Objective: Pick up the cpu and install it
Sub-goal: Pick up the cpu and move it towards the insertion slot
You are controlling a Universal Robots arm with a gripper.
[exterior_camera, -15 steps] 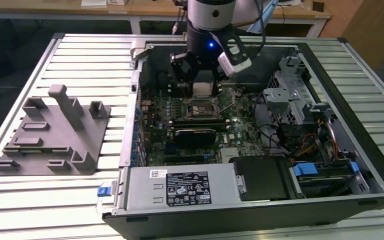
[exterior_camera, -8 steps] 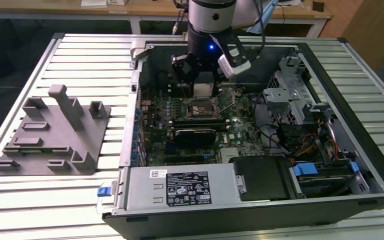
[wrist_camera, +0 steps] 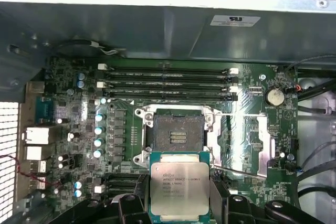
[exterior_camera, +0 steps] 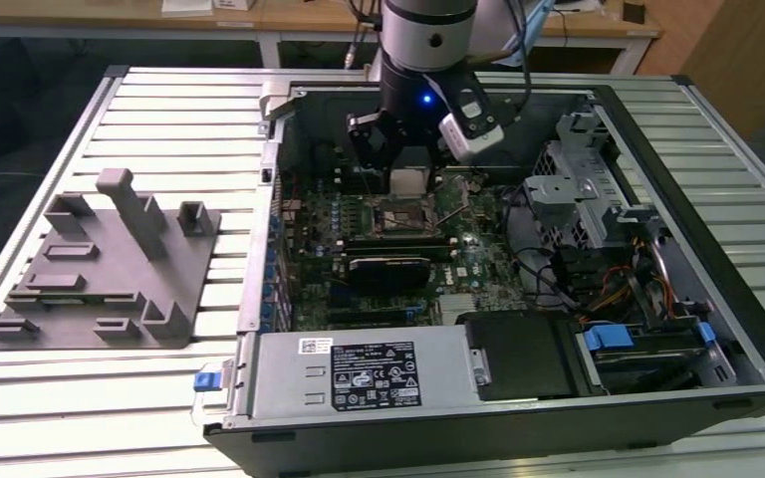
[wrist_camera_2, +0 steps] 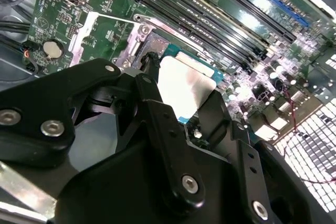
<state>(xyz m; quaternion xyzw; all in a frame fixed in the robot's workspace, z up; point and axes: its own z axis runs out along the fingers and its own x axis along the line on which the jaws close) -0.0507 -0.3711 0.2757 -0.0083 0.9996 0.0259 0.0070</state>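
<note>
The cpu (exterior_camera: 409, 180) is a flat square chip with a silvery top and a green rim, and my gripper (exterior_camera: 409, 171) is shut on it by two opposite edges. It hangs inside the open computer case, just above the motherboard and beside the uncovered black socket (exterior_camera: 397, 219). In the first wrist view the cpu (wrist_camera: 179, 187) overlaps the socket's (wrist_camera: 177, 132) near edge, with black fingers (wrist_camera: 130, 206) on either side of it. In the second wrist view the cpu (wrist_camera_2: 185, 85) shows pale between the fingers (wrist_camera_2: 153, 80).
The socket's metal load plate (wrist_camera: 262, 145) is folded open to one side. Memory slots (wrist_camera: 168, 82) run beside the socket. A grey plastic fixture (exterior_camera: 104, 269) sits on the slatted table at the exterior view's left. A power supply (exterior_camera: 356, 373) and drive cage (exterior_camera: 582, 189) crowd the case.
</note>
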